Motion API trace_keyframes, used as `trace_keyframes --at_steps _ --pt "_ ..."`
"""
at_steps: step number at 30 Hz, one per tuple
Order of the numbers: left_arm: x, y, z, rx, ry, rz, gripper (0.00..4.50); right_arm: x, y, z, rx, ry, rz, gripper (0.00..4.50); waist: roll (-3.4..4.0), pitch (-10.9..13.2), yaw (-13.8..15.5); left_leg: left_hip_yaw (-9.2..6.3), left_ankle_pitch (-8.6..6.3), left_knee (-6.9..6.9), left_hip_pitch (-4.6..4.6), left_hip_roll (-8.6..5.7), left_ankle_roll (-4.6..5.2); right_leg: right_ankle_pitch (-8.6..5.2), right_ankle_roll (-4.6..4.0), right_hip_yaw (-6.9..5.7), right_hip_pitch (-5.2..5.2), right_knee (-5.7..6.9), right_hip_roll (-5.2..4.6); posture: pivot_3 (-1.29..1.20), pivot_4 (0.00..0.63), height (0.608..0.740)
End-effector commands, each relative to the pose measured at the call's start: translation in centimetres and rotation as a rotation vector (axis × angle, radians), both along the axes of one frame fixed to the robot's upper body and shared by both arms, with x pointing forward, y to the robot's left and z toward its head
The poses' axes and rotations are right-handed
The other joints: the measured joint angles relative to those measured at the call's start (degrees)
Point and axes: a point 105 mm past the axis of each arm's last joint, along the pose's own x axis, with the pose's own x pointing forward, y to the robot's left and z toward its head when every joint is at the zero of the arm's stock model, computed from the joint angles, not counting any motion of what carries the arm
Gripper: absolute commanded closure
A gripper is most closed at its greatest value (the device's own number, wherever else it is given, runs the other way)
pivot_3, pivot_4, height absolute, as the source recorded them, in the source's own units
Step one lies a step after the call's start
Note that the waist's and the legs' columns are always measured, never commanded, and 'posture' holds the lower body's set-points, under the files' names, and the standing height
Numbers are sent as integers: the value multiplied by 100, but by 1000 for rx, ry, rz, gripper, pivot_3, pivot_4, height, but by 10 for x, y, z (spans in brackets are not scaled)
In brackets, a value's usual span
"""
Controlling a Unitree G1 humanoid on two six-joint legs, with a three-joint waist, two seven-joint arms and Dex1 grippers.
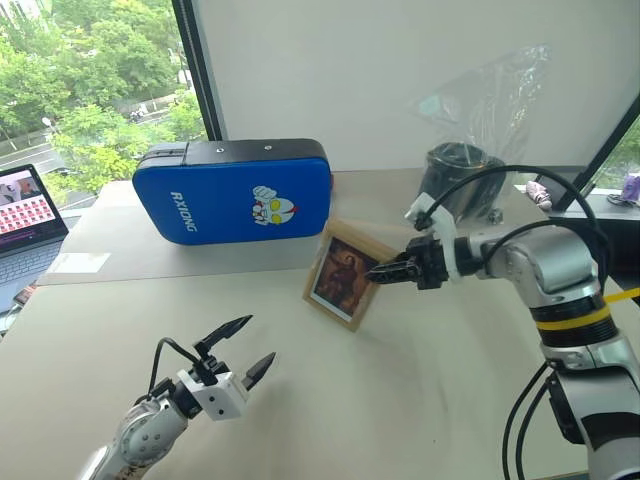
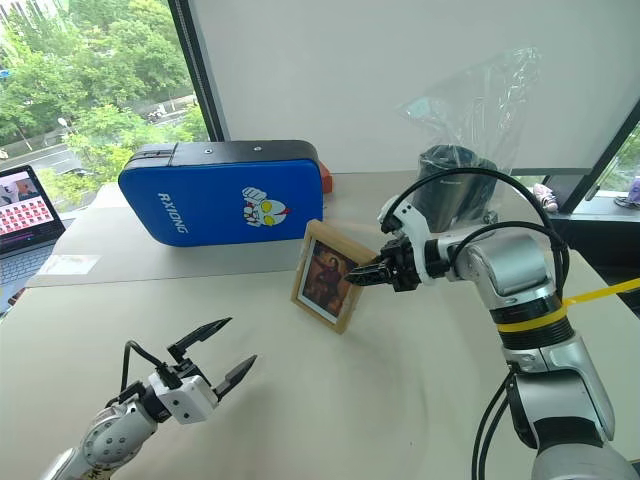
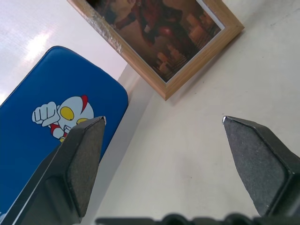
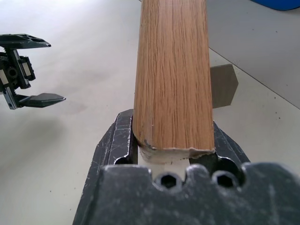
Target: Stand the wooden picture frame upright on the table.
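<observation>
The wooden picture frame (image 1: 345, 275) stands on its lower edge on the beige table (image 1: 400, 400), leaning back a little, its dark portrait facing me. My right gripper (image 1: 374, 275) reaches in from the right and is opening around the frame's right edge; in the right wrist view the wood edge (image 4: 172, 75) sits between both fingers, and the brown stand (image 4: 223, 86) shows behind it. My left gripper (image 1: 260, 338) hovers low over the near left of the table, open and holding nothing, well short of the frame (image 3: 187, 51).
A large blue padded case (image 1: 235, 190) stands behind the frame on the table's far side. A black pot under a clear plastic bag (image 1: 462, 168) is at the back right. A laptop (image 1: 25, 205) sits at the far left, with a paper slip (image 1: 80, 262) near it.
</observation>
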Motion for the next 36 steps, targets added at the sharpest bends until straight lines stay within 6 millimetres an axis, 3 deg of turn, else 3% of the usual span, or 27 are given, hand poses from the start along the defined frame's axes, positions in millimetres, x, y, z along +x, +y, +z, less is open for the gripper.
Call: trace_keyframes --at_steps 1,5,26,31,36 --pt "-1 -1 10 -8 -40 -2 140 5 3 1 0 -5 -13 1337 6 3 2 0 1 0 -4 -1 -1 0 0 1 -5 2 0 0 150 740" --pt "0 -4 10 -13 -40 -8 140 8 3 5 21 -4 -29 51 12 7 5 -3 1 0 -23 -1 -2 1 0 -1 -21 22 -1 0 150 740" --pt "4 0 12 -17 -46 -4 140 -4 -49 10 -44 -116 -186 51 14 8 21 -6 1 3 -46 -5 -1 5 7 -7 -25 5 -4 0 150 740" --pt "10 23 12 -357 191 191 140 -28 -68 14 -12 -249 -234 51 14 8 46 -10 -2 2 -53 -4 4 5 9 -11 -25 -1 -6 0 150 740" --pt "11 32 17 -703 428 337 140 -37 -77 4 -18 -439 -496 51 10 10 20 -10 -6 10 -51 -4 10 6 11 -8 -21 4 -5 0 150 740"
